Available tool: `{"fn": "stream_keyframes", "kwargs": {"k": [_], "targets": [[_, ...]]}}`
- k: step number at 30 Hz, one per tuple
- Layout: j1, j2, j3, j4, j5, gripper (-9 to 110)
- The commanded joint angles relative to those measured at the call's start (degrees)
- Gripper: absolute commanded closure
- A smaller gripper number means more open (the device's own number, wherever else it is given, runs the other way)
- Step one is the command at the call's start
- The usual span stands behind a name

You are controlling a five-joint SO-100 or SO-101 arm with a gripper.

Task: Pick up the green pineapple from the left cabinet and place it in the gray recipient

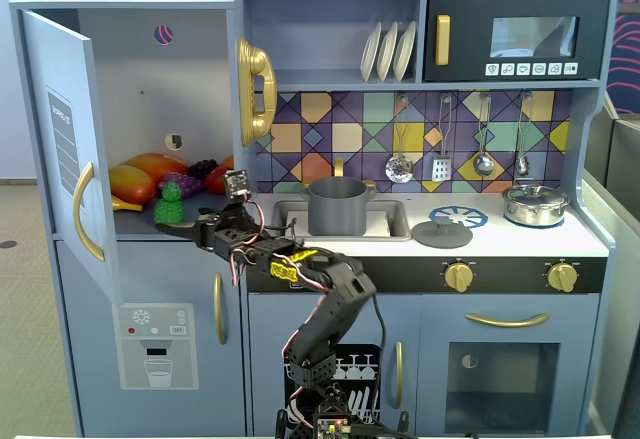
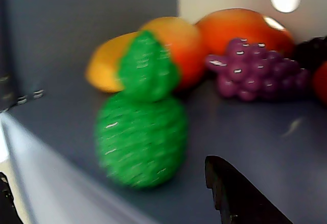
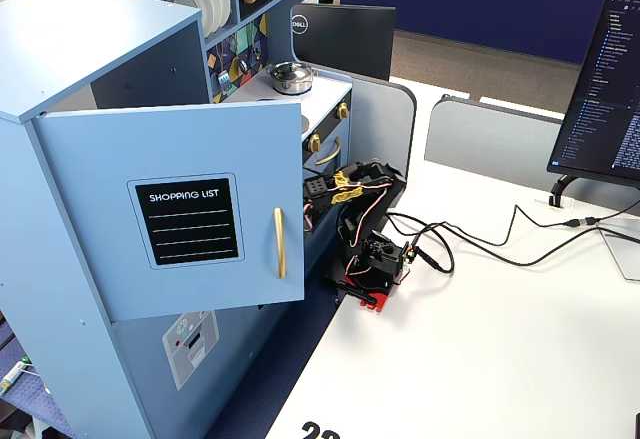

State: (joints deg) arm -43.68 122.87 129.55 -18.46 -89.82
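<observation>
My black two-finger gripper (image 1: 200, 225) reaches toward the open tall blue-gray toy kitchen cabinet (image 1: 125, 69), at the left end of the play kitchen in a fixed view. Its tips sit just at the front edge of the cabinet shelf. My fingers are spread: the wrist view shows two dark fingertips wide apart at the bottom edge, though the fixed view is too small to judge.

The small bright-green bumpy toy pineapple with a darker leafy crown (image 1: 170, 204) stands upright near the front edge of that shelf, just beside my gripper and a little above and left of it in the fixed view. In the wrist view the pineapple (image 2: 140, 132) is close, between my fingertips, and not touching them. It is blurred there.

Behind the pineapple lie an orange-yellow toy mango (image 2: 168, 50) and a purple plastic grape bunch (image 2: 250, 68), both against the back of the shelf.

The matte gray cylindrical toy pot (image 1: 337, 206) sits in the kitchen's sink, right of the cabinet and well apart from the pineapple.

In another fixed view, the cabinet's open door (image 3: 190, 219) hides the shelf and my gripper.
</observation>
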Motion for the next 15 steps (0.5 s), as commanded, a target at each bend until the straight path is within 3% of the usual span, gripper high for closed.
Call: {"fn": "stream_keyframes", "kwargs": {"k": [1, 15], "targets": [[0.6, -3.5, -7.1, -2.5, 0.3, 57], [0.1, -17.9, -20.0, -3.0, -1.5, 58]]}}
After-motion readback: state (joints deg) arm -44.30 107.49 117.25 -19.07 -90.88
